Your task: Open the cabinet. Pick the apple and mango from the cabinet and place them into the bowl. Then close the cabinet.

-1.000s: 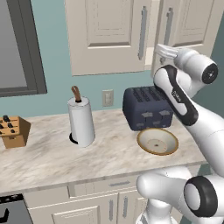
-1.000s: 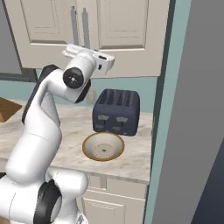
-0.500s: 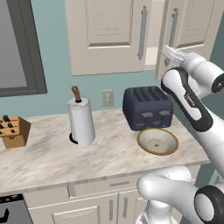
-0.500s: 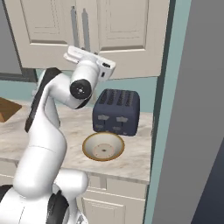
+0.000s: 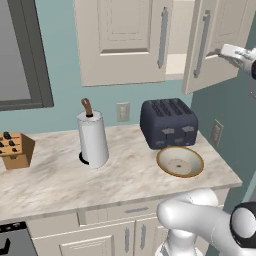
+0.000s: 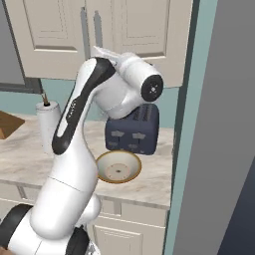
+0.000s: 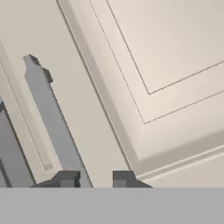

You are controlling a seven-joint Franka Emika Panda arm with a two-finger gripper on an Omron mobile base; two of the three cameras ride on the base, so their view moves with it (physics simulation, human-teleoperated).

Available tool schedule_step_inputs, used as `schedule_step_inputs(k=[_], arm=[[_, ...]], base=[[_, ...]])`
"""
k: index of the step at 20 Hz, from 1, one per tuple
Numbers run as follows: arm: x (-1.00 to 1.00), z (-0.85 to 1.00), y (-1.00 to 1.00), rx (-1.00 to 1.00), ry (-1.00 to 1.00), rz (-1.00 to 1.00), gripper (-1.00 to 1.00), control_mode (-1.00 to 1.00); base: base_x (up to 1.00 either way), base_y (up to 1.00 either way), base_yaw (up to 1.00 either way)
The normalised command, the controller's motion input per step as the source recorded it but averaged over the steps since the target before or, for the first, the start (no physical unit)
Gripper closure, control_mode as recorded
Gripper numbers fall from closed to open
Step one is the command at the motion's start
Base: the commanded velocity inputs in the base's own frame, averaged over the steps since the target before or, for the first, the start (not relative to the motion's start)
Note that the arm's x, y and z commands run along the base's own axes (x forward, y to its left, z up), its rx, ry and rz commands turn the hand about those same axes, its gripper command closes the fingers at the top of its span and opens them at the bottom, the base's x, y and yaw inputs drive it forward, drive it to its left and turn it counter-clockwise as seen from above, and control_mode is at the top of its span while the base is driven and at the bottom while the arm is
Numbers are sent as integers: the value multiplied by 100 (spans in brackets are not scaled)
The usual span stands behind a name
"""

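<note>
step: opening cream two-door wall cabinet (image 5: pixel 125 40) | right door ajar, swung out at 1 o'clock | gripper (image 7: pixel 92 178) open in front of the door, off its grey bar handle (image 7: pixel 50 118) and to the right of it | tan-rimmed bowl (image 5: pixel 180 161) waits on the counter, 5 o'clock of the toaster

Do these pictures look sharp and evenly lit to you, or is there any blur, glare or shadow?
Left base view: crisp, flat lighting, no shadow under the paper towel roll. Right base view: slightly soft, the bar handles cast no visible shadows on the cabinet. Hand view: sharp, no glare, the grey handle casting no shadow on the door beside it.
</note>
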Motion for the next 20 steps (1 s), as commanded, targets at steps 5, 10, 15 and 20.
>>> schedule_step_inputs(k=[5,10,15,20], arm=[[-81,0,-97,2,-31,16,100,-100],[-100,-100,74,-20,-26,15,100,-100],[-30,-100,100,-17,-13,2,-100,-100],[-5,-33,100,-21,-19,-4,-100,-100]], base=[[0,0,0],[0,0,0],[0,0,0],[0,0,0]])
